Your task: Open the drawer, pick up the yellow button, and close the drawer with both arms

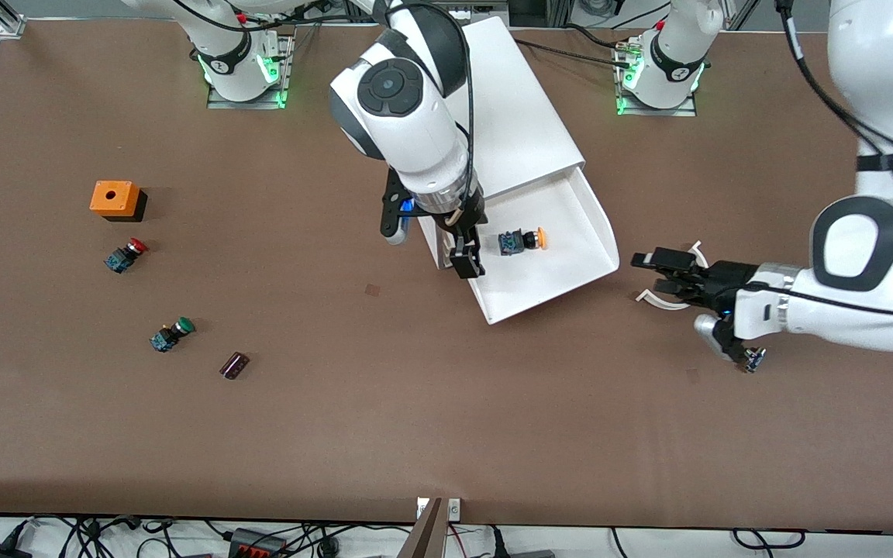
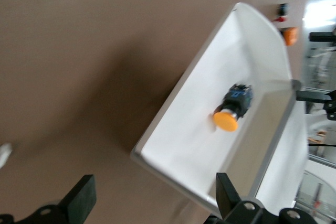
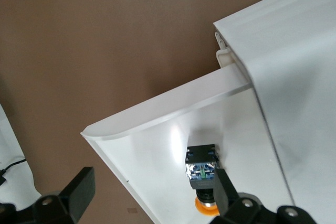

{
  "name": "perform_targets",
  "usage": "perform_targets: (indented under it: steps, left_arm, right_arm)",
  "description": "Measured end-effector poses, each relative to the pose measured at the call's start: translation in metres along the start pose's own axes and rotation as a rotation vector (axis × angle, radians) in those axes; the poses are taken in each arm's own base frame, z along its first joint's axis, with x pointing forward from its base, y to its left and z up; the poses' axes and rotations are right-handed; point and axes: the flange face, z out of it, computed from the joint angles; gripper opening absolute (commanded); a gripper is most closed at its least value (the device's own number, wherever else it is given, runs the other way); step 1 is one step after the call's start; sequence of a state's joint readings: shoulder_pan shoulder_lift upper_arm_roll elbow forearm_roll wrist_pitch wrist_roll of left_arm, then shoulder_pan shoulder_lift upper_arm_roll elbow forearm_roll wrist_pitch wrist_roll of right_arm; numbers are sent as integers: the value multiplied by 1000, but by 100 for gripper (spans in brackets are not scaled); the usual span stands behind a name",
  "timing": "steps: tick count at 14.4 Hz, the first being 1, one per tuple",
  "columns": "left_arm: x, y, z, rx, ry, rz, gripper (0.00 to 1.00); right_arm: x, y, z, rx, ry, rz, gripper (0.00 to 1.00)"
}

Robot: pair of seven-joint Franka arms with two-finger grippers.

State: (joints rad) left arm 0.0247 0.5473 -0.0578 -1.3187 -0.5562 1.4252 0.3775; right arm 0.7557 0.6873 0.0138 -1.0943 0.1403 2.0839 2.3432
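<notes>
Orange-capped button (image 1: 522, 240) is lying on its side in the pulled-out top drawer (image 1: 570, 275) of the white cabinet (image 1: 516, 108), not yet taken. Right end effector (image 1: 466, 252) is hanging over the drawer just beside the button, fingers spread wide and gripping nothing. Left end effector (image 1: 660, 279) is hovering over the table (image 1: 446, 403) near the drawer's front lip, also wide and empty. Opening looks done; picking the button and closing the drawer are remaining.
</notes>
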Motion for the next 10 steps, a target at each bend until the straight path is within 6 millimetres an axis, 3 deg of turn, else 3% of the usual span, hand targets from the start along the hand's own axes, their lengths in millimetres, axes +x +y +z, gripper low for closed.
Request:
perform_targets:
  steps: [2,5,10]
  left_arm:
    - [-7,13,-23,162,-31,-37,100]
    - [-9,16,-38,369,-62,-44,100]
    - [14,81,-39,670,-33,6,100]
  right_arm:
    - [-3,1,7,8,-9,29,100]
    - [-6,5,12,-6,-23,51,100]
    - [-19,27,36,-56,-22,54,100]
